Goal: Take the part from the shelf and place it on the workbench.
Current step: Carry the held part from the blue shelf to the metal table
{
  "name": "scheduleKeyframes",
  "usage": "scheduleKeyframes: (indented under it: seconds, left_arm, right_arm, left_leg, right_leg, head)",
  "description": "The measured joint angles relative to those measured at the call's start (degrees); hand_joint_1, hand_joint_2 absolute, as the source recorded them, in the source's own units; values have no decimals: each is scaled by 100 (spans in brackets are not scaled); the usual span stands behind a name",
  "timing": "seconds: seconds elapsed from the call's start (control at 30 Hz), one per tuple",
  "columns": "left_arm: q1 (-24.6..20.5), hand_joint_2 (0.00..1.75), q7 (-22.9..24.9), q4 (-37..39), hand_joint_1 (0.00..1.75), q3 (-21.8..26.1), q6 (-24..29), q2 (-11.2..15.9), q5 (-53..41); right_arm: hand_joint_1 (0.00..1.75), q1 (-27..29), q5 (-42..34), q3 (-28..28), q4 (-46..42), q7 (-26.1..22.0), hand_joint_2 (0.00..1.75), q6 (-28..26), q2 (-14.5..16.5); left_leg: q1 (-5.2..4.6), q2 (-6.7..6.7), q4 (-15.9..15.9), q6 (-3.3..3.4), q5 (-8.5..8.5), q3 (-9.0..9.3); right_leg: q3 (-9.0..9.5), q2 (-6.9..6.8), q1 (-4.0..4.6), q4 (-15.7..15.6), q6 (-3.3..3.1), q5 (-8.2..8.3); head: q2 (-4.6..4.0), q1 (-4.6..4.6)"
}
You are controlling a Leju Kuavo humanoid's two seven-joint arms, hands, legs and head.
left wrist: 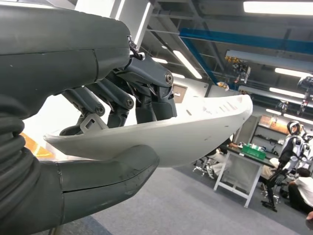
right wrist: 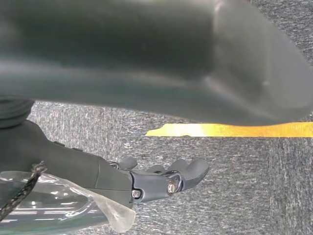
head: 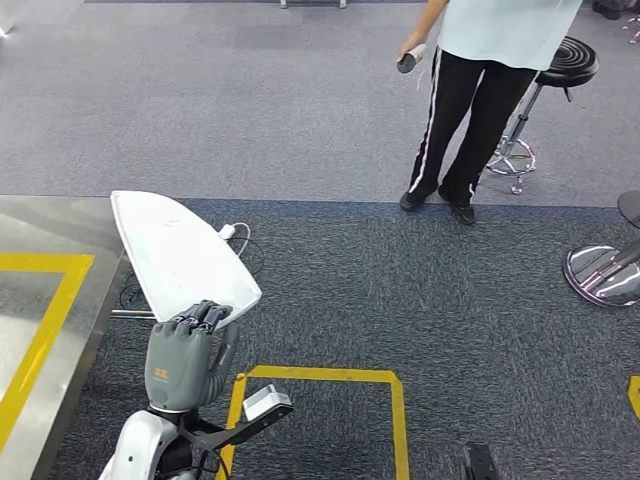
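While gripped by left robot hand, smooth white curved part, right robot hand spread, ribbed grey carpet

The head view looked forward and down from high on the body, over the carpet, a corner of the steel workbench and a person standing farther off. The left wrist view sat close behind the left hand, facing out and upward along the white part toward ceiling lights; both views shared that part. The right wrist view faced the carpet closely, behind the right hand
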Motion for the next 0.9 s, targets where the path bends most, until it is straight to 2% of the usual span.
scheduleKeyframes:
  seconds: [0.2,0.33,0.4,0.47,0.53,0.57,0.6,0.63,0.67,0.7,0.73,0.77,0.8,0.9]
  left_arm:
    - [0,175,0,0,175,1,0,-1,0]
    - [3,175,0,-1,175,14,0,1,0]
    - [5,175,0,-3,175,19,0,-3,0]
    - [1,175,1,-5,175,28,0,-16,0]
    - [2,175,2,-4,175,38,-3,-31,0]
    - [7,175,3,-4,175,40,-5,-35,0]
    - [11,175,7,-3,175,42,-8,-37,1]
    - [13,175,11,-3,175,45,-10,-38,1]
    - [14,175,16,-2,175,48,-12,-42,2]
    - [14,175,20,-2,175,52,-15,-45,2]
    - [13,175,21,-2,175,57,-19,-48,2]
    - [13,175,23,-2,175,62,-24,-51,2]
    - [14,175,24,-2,175,66,-29,-53,2]
    - [20,175,27,-2,175,73,-34,-56,1]
  right_arm:
    - [0,0,0,-13,0,0,0,0,1]
    - [0,-3,0,-14,0,0,0,2,17]
    - [0,-10,1,-14,-2,-3,0,2,27]
    - [0,-12,2,-16,-5,-8,0,1,31]
    - [0,-2,2,-21,-6,-9,0,1,32]
    - [0,9,2,-23,-5,-9,0,1,33]
    - [0,20,2,-26,-5,-9,0,2,34]
    - [0,29,3,-31,-6,-9,0,2,35]
    - [0,33,3,-36,-9,-9,0,2,35]
    - [0,32,4,-40,-11,-9,0,2,35]
    - [0,29,5,-44,-13,-9,0,4,45]
    - [0,24,6,-46,-15,-8,0,5,55]
    - [0,23,8,-50,-16,-5,0,6,66]
    - [0,33,11,-66,-19,-2,0,4,77]
  left_leg:
    - [-7,0,11,9,-6,-3]
    - [-27,1,38,96,-41,-6]
    - [1,-2,-71,147,-4,55]
    - [35,-4,-192,194,40,136]
    - [33,-10,-211,211,34,158]
    - [30,-18,-209,210,23,160]
    - [30,-31,-204,199,10,166]
    - [36,-47,-192,180,-6,177]
    - [50,-61,-169,149,-32,191]
    - [64,-72,-132,107,-70,204]
    - [63,-83,-78,60,-114,204]
    - [59,-91,-28,19,-149,194]
    - [49,-97,10,-13,-172,181]
    - [57,-98,69,-59,-214,158]
  right_leg:
    - [1,0,-4,-6,7,3]
    - [21,-7,-20,-33,60,9]
    - [21,8,-15,-26,90,-19]
    - [-142,82,-13,303,109,-212]
    - [-554,143,-22,1066,128,-542]
    - [-760,149,-29,1411,142,-645]
    - [-889,151,-39,1584,158,-639]
    - [-899,150,-54,1523,173,-514]
    - [-791,150,-75,1239,189,-298]
    - [-615,154,-100,845,217,-87]
    - [-442,170,-114,499,235,49]
    - [-319,189,-122,271,221,112]
    - [-261,207,-119,181,196,101]
    - [-249,219,-101,210,72,66]
  head:
    - [0,1]
    - [0,-5]
    - [1,1]
    - [1,11]
    - [0,11]
    - [0,10]
    - [0,8]
    - [0,8]
    - [0,9]
    - [0,10]
    - [0,21]
    - [0,28]
    - [0,23]
    - [0,-9]
